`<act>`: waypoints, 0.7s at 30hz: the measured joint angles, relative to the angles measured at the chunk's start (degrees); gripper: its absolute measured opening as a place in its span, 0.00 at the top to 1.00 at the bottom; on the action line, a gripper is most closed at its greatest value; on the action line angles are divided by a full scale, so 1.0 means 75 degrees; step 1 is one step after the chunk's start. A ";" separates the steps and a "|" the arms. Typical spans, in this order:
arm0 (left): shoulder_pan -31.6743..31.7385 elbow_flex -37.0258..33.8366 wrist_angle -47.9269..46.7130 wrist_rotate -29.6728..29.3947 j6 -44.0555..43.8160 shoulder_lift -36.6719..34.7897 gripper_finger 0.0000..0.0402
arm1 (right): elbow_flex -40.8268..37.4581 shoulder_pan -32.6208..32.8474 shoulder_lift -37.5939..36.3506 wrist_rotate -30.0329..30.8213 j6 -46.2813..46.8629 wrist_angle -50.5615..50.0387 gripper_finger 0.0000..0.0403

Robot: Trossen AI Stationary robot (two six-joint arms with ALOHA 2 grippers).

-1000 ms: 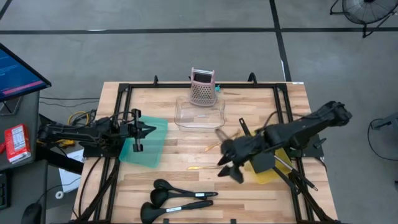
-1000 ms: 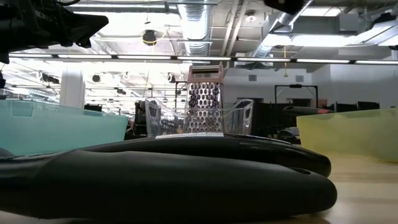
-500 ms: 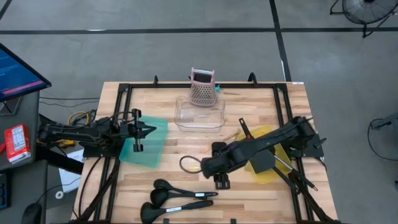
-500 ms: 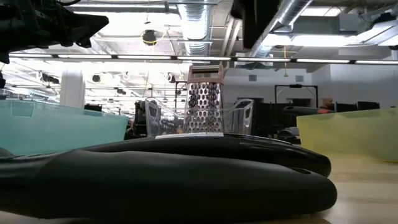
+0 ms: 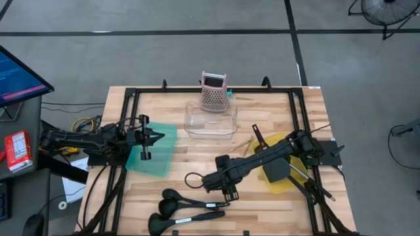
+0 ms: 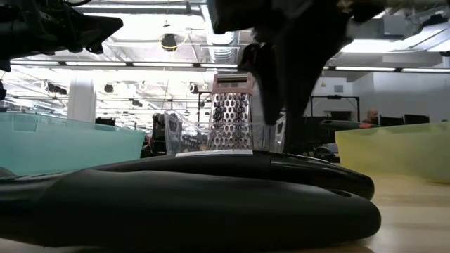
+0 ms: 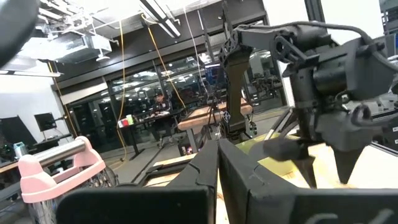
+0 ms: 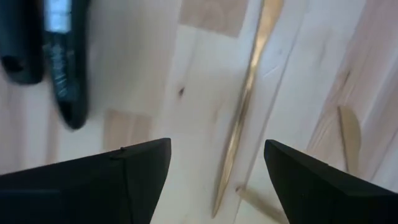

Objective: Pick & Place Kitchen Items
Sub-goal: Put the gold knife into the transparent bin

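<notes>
Right wrist view: golden stick (image 8: 244,106) lengthwise between fingers (image 8: 143,168)

Right gripper (image 8: 216,171) hangs over the pale wooden tabletop (image 8: 155,74), its two dark fingers (image 8: 118,177) spread wide. Between them lies a thin golden stick (image 8: 239,118). Two black plastic utensil handles (image 8: 65,68) lie off to one side.

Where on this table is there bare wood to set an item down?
Free: the far left corner beside the grater, and the near right corner beyond the yellow bin. Crowded: the near middle, where the open right gripper hangs over the black utensils and golden stick.
</notes>
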 joint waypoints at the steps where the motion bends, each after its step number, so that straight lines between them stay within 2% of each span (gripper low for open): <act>1: -0.0003 -0.0002 0.0003 0.0000 0.0000 0.0000 1.00 | 0.0000 -0.0057 0.0019 0.0002 -0.0038 0.0057 0.35; 4: -0.0001 -0.0002 0.0006 0.0000 0.0000 0.0000 1.00 | -0.0106 -0.0209 0.0014 0.0000 -0.0153 0.0264 0.35; 10: -0.0003 0.0001 0.0023 0.0000 0.0000 0.0000 1.00 | -0.1086 -0.0480 -0.0154 -0.0030 0.0001 0.1159 0.35; 21: -0.0001 0.0000 0.0045 0.0000 0.0000 0.0000 1.00 | -0.2233 -0.0393 -0.0179 -0.0192 0.0167 0.2493 0.38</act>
